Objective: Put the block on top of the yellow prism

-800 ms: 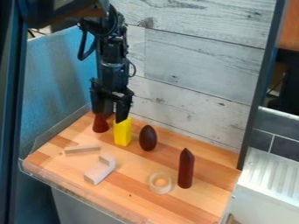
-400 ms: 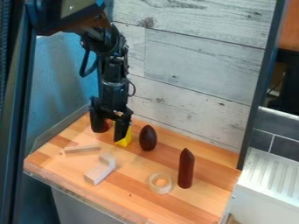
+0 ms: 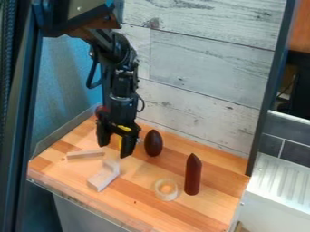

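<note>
So the work surface is a wooden tabletop (image 3: 142, 204) in light and darker strips, kinda like a butcher block, with a clear lip along the left and front. Behind it there's a wall of whitewashed grey planks (image 3: 205, 68), and a blue panel (image 3: 66, 68) runs down the left side. Dark uprights frame both sides. Over on the right you get some dark grey tiles (image 3: 293, 156) with a white ribbed surface (image 3: 278, 195) below them.

The gripper (image 3: 115, 144) hangs low over the back left of the tabletop, and it's open, fingers well apart. The yellow prism (image 3: 124, 128) is right there at it, partly hidden by the fingers. A bit of something red (image 3: 102, 109) pokes out behind the gripper, mostly covered.

As for the block, there are two pale wood ones, and I honestly can't tell which is meant: a thin flat stick (image 3: 84, 155) and, just in front of it, a chunky bent piece (image 3: 104, 176). Both lie on the tabletop. There's also a dark brown egg (image 3: 153, 143) beside the gripper, a pale ring (image 3: 166, 197) near the front, and an upright dark red pointy post (image 3: 192, 174) to the right.
</note>
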Action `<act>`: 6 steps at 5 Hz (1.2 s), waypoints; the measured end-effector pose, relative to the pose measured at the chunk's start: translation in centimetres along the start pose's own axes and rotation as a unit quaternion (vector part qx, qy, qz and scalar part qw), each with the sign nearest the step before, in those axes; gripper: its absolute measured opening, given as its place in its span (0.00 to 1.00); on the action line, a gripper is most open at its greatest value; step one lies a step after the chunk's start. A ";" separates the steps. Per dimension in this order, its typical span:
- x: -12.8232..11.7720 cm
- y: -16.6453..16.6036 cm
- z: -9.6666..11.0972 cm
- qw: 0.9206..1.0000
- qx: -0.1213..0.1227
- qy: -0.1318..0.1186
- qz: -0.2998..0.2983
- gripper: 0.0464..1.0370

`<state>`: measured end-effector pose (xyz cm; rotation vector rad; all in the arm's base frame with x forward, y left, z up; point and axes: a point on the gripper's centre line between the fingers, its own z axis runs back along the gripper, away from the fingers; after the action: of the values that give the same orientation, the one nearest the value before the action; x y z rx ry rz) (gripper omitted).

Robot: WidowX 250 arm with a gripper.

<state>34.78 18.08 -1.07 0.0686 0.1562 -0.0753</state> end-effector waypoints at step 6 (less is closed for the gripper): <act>-1.1 -1.2 -3.2 0.999 0.039 0.003 -0.026 0.53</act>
<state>33.15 17.17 -4.11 0.1417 0.1615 -0.1326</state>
